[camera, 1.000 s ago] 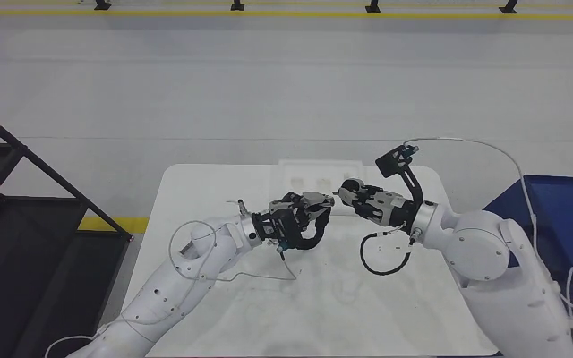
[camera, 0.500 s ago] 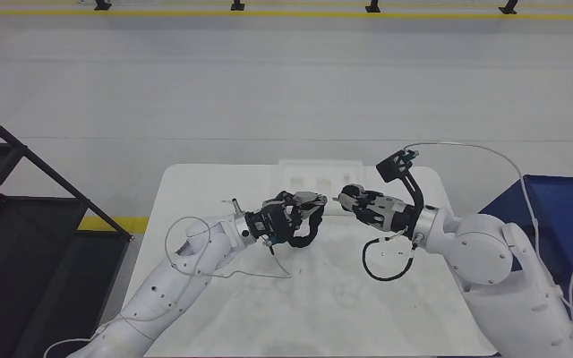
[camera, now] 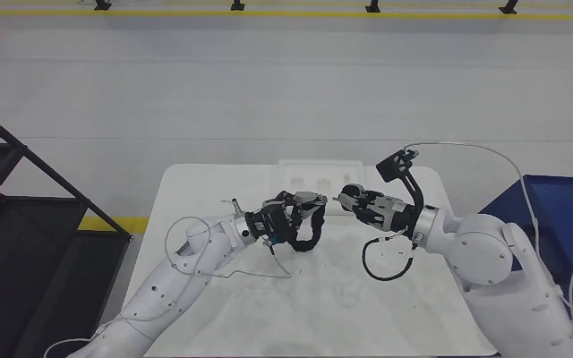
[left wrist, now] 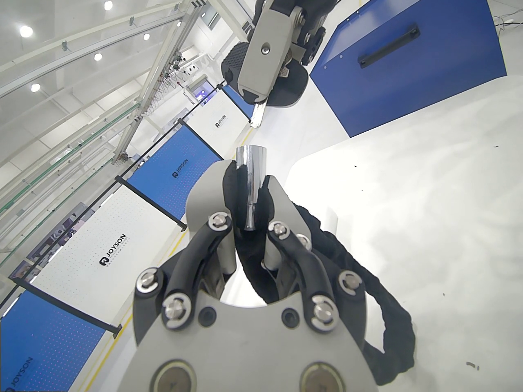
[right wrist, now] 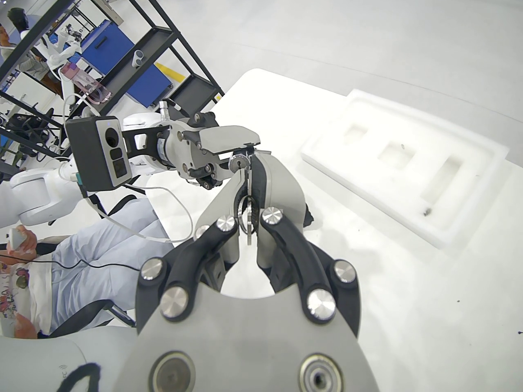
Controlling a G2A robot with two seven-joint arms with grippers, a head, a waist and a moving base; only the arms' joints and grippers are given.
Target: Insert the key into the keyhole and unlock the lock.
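Our left gripper has edged slightly left over the last second, then settled. Our left gripper [left wrist: 245, 189] is clamped on the chrome cylinder lock [left wrist: 250, 161], whose black sleeved cable loop [left wrist: 351, 271] hangs above the middle of the white table [camera: 224, 188]. Just right of it, our right gripper [right wrist: 250, 177] pinches the small silver key [left wrist: 257, 112], tip just short of the keyhole. We fear a skewed blade could strike the rim and twist in the pads. We count one lock, one key, two grippers and one white foam tray [right wrist: 367, 97].
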